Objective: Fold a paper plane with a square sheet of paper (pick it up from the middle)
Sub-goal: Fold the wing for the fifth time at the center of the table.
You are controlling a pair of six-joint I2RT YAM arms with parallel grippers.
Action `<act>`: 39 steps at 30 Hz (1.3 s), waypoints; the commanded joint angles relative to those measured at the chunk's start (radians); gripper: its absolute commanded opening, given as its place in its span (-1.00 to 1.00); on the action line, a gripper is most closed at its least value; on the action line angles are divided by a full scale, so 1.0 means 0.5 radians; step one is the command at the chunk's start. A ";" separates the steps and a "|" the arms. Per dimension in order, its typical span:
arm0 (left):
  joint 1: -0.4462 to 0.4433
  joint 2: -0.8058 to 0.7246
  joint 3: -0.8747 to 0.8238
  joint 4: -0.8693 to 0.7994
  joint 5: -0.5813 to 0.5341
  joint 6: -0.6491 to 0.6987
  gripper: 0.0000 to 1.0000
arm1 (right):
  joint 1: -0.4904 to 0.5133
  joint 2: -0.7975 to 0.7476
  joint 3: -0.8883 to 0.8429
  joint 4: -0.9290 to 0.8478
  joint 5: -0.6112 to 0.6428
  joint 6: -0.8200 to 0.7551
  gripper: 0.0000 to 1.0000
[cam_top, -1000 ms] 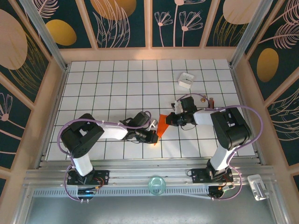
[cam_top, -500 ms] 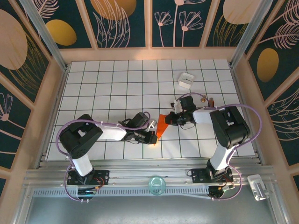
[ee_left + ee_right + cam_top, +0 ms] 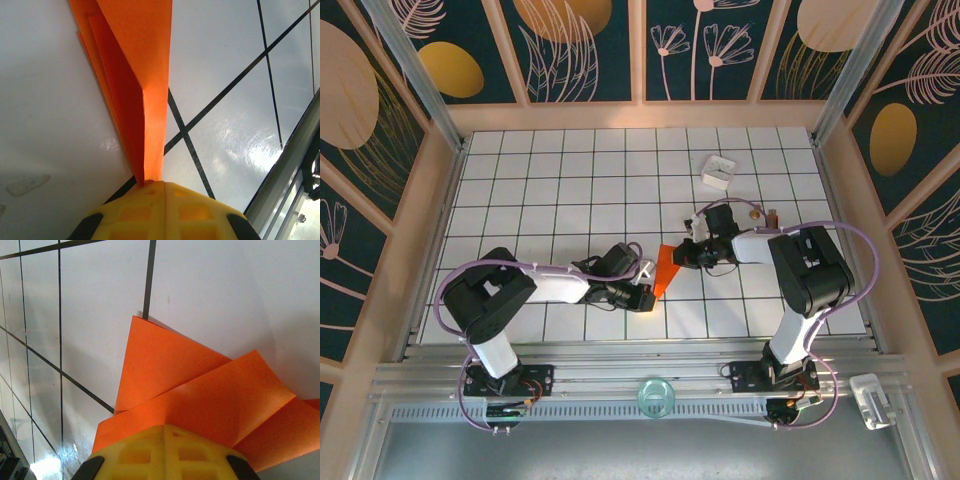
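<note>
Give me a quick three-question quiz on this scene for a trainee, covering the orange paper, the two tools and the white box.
1. Is the left tool or the right tool nearer the white box?
2. What is the left tool shut on? A) the paper B) the white box C) nothing
3. True or false: the paper lies flat and unfolded.

Key: 1, the right tool. 2, A. 3, false: it shows folded layers and is pinched by both tools.
</note>
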 commanded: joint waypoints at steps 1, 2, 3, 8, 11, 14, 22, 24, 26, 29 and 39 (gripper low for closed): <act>-0.077 0.024 -0.084 -0.500 0.085 0.078 -1.00 | -0.025 0.159 -0.047 -0.156 0.352 -0.021 -1.00; -0.081 0.024 -0.081 -0.519 0.085 0.087 -1.00 | -0.027 0.163 -0.045 -0.156 0.354 -0.020 -1.00; -0.088 0.023 -0.079 -0.543 0.082 0.097 -1.00 | -0.027 0.162 -0.045 -0.157 0.354 -0.020 -1.00; -0.107 0.001 -0.041 -0.674 0.075 0.150 -1.00 | -0.028 0.161 -0.045 -0.158 0.354 -0.018 -1.00; -0.110 -0.026 0.022 -0.782 0.071 0.208 -1.00 | -0.029 0.164 -0.045 -0.158 0.354 -0.021 -1.00; -0.094 -0.113 0.134 -0.868 0.037 0.266 -1.00 | -0.029 0.162 -0.047 -0.156 0.351 -0.021 -1.00; 0.041 -0.227 0.189 -0.294 0.267 -0.109 -1.00 | -0.029 0.158 -0.045 -0.153 0.345 -0.022 -1.00; 0.041 -0.183 0.215 -0.192 0.282 -0.174 -1.00 | -0.031 0.157 -0.048 -0.152 0.344 -0.021 -1.00; 0.041 -0.121 0.261 -0.175 0.268 -0.180 -1.00 | -0.029 0.160 -0.045 -0.152 0.341 -0.024 -1.00; 0.041 -0.034 0.315 -0.193 0.230 -0.162 -0.97 | -0.031 0.162 -0.047 -0.149 0.338 -0.022 -1.00; 0.063 0.189 0.418 -0.310 0.094 -0.020 -1.00 | -0.029 0.169 -0.042 -0.144 0.332 -0.023 -1.00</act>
